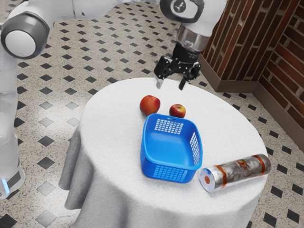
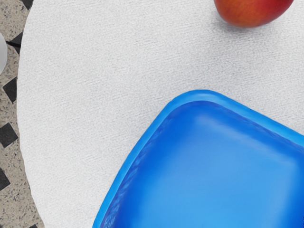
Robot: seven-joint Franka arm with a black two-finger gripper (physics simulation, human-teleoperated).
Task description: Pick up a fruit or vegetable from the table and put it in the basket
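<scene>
In the exterior view, the black two-finger end effector (image 1: 171, 84) hung over the far part of the round, white-clothed desk (image 1: 107, 142), its fingertips apart with nothing clamped between them. Two pieces of fruit lay on the cloth just beyond the blue plastic basket (image 1: 149, 168): a larger, round, red-orange fruit (image 1: 149, 105) toward the exterior view's left, and a smaller red apple with a yellow patch (image 1: 177, 110) close behind the rim; whether the apple touched the basket could not be told. A silver cylinder with orange bands (image 1: 237, 172) lay on its side near the basket, toward the exterior view's right, and had no part in the job. Either fruit would have met the task, and both sat outside the basket, so the step in hand was judged to be the approach, with grasp and placing not yet done. In the wrist view, a smooth red fruit (image 2: 251, 9) was cut off by the frame, well clear of the basket's rounded corner; it was probably the larger one, though so little of it showed that this was uncertain. The next move called for choosing one fruit, centring the end effector over it, then descending with the fingertips astride it. The apple's closeness to the rim could have left a finger little room, so the larger fruit seemed the easier pick.
</scene>
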